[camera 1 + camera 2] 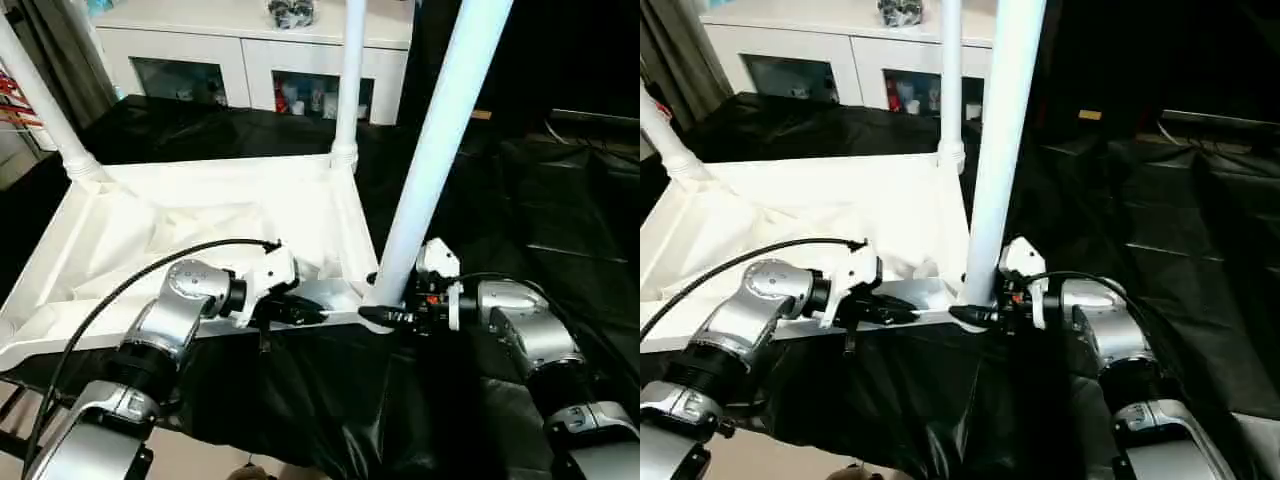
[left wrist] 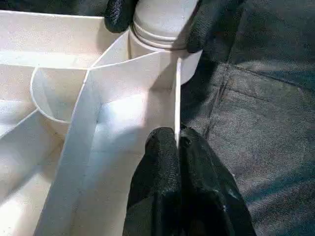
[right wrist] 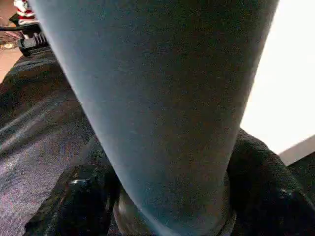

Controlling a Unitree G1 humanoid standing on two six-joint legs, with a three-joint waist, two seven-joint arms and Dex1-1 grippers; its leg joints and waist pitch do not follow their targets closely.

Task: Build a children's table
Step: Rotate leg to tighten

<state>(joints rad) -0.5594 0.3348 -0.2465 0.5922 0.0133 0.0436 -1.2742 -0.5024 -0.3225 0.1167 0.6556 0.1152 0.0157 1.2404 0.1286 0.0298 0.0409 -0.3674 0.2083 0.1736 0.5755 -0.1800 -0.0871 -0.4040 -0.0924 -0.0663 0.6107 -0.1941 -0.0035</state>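
The children's table lies upside down: its white tabletop (image 1: 200,230) shows the ribbed underside. A long white leg (image 1: 440,150) stands in the near right corner socket, leaning slightly. My right gripper (image 1: 380,316) is closed around this leg's base, with a black finger (image 2: 120,12) on each side of the collar (image 2: 162,24). My left gripper (image 2: 176,140) is shut on the thin near rim (image 2: 177,98) of the tabletop, just beside that corner. Two more legs stand upright in the far right (image 1: 350,80) and far left (image 1: 45,100) sockets.
A black sheet (image 1: 520,200) covers the floor around and under the tabletop. A white cabinet (image 1: 250,50) with glass doors stands at the back. A black cable (image 1: 120,285) loops over my left forearm.
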